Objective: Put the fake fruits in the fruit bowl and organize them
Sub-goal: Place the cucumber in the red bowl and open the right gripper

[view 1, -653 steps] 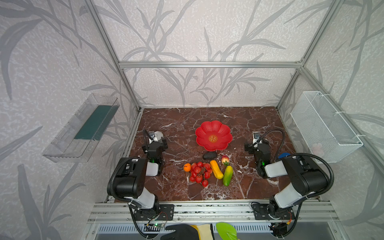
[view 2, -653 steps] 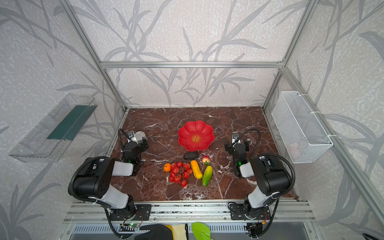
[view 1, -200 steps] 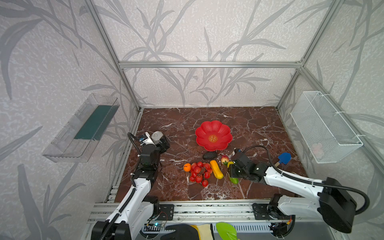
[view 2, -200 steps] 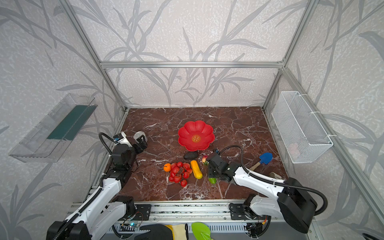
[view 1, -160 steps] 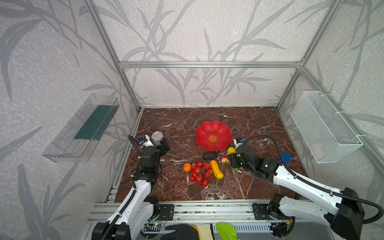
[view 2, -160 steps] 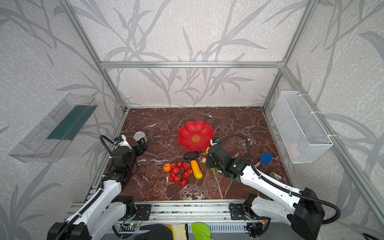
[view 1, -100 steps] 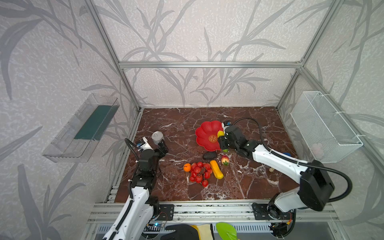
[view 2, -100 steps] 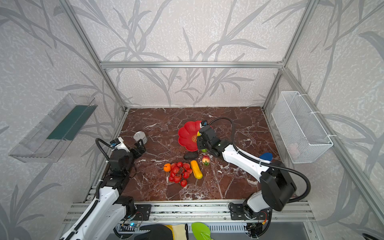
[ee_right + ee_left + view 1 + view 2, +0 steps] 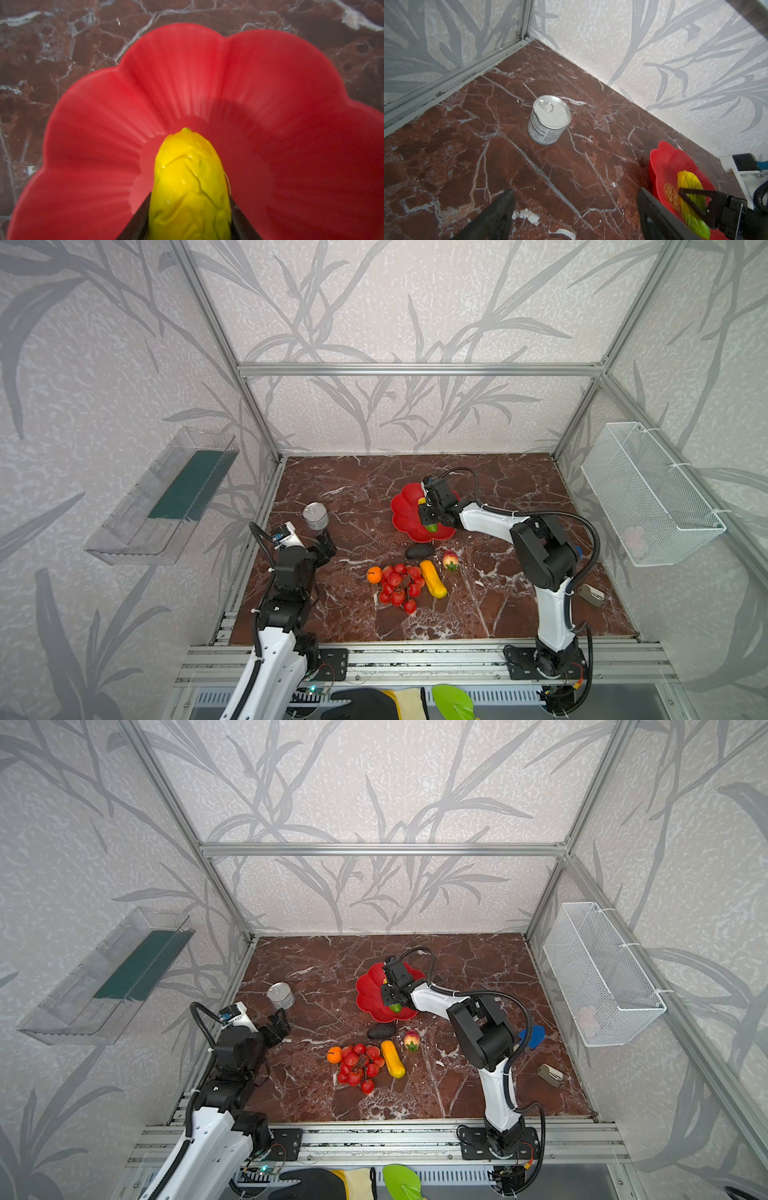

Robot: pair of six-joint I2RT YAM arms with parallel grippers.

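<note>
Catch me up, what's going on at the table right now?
The right gripper is over the fruit bowl, its jaws closed on the green-yellow oblong, which sits low inside it. The left gripper hangs open near the tin can, holding nothing. The orange ball, bunch of red balls, yellow-orange oblong, dark lump and berry lie on the table, outside the bowl.

Bright, even light (right-wrist close-up soft)

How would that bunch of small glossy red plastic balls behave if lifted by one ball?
Probably floppy: thin dark stems join the bunch of small glossy red balls, so the rest would likely dangle. The round glossy surfaces may slip in a grip. Pushed, it would likely drag, not roll.
</note>
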